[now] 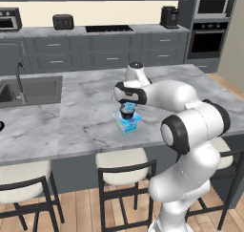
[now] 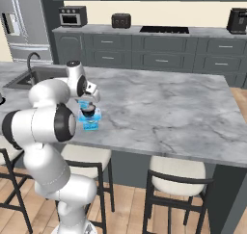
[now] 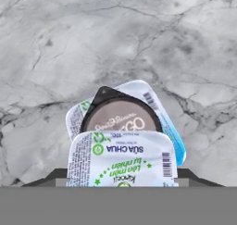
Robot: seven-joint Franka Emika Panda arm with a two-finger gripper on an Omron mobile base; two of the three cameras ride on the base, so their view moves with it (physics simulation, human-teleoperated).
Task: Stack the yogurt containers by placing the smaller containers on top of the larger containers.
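pale blue and white, the boxy pack point(image 1: 127, 123) sits on the grey marbled counter point(image 1: 71, 116) near its front edge, with a brighter blue side facing the stools; on top of it rests the small dark round cup point(image 1: 127, 112), touching the pack's lid; in my hand view the pack point(image 3: 173, 134) shows as a rounded white rim with a blue edge and a barcode, peeking out behind the dark cup point(image 3: 121, 115), whose brownish-grey lid has a black rim, a pointed pull tab and faint pale lettering; closest to my camera is the tiny cup point(image 3: 122, 159), its white foil lid printed with green lettering, a round green logo, small stars and barcodes on either side; it overlaps the dark cup's near edge, though whether it touches it i cannot tell; my gripper point(image 1: 127, 105) hangs straight over the stack, just above the dark cup, and from the right base view it point(image 2: 87, 104) sits likewise above the pile; my fingertips show on either side of the tiny cup's lid, and they grip that cup; the steel sink point(image 1: 35, 89) lies well apart at the counter's far left.
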